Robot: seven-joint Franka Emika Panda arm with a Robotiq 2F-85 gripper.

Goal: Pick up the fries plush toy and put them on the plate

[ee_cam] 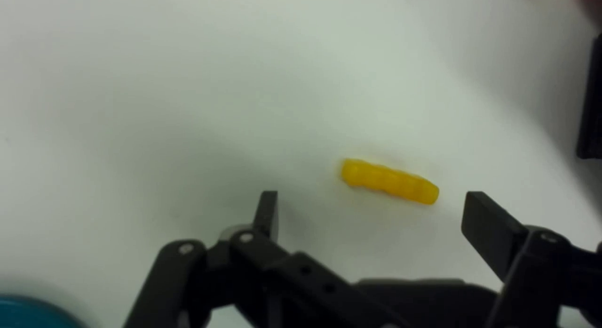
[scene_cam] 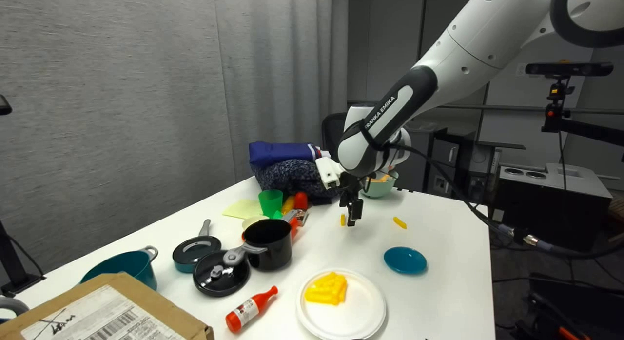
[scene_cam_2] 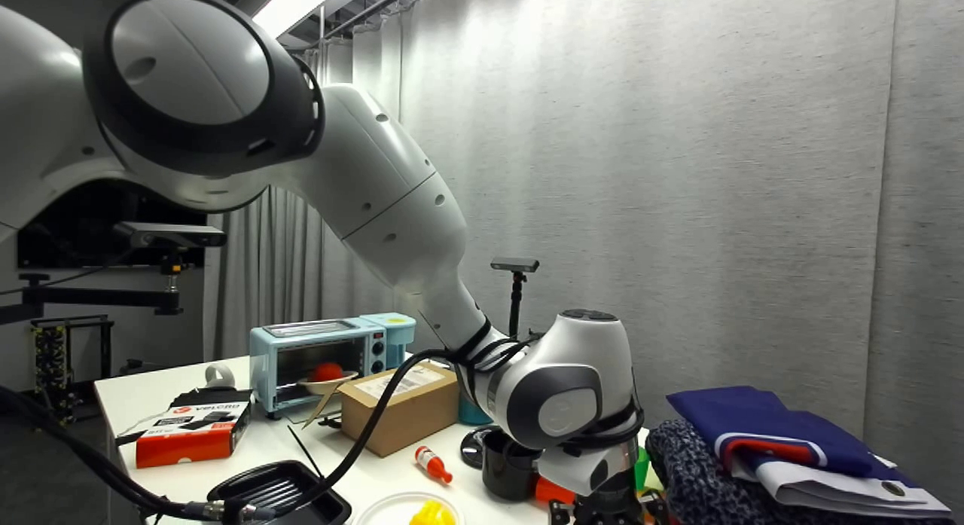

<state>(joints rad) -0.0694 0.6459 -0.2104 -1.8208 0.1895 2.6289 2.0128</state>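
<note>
A yellow fry [ee_cam: 389, 181] lies on the white table just ahead of my gripper [ee_cam: 370, 210] in the wrist view. The gripper is open and empty, with one fingertip to each side of the fry and not touching it. In an exterior view the fry [scene_cam: 343, 219] lies beside the gripper's fingers [scene_cam: 352, 220], low over the table. Another fry [scene_cam: 399, 222] lies apart on the table. The round white plate [scene_cam: 363, 313] holds a pile of yellow fries [scene_cam: 327, 289]. The plate [scene_cam_2: 374, 514] and pile [scene_cam_2: 433, 513] are partly cut off in an exterior view.
A teal dish [scene_cam: 405, 260] lies between the loose fry and the plate. A black pot [scene_cam: 270, 247], pot lid [scene_cam: 219, 276] and red bottle [scene_cam: 251, 309] stand beside the plate. A mint bowl [scene_cam: 379, 188] and dark cloth [scene_cam: 292, 176] are behind the gripper. A cardboard box [scene_cam_2: 403, 408] stands farther off.
</note>
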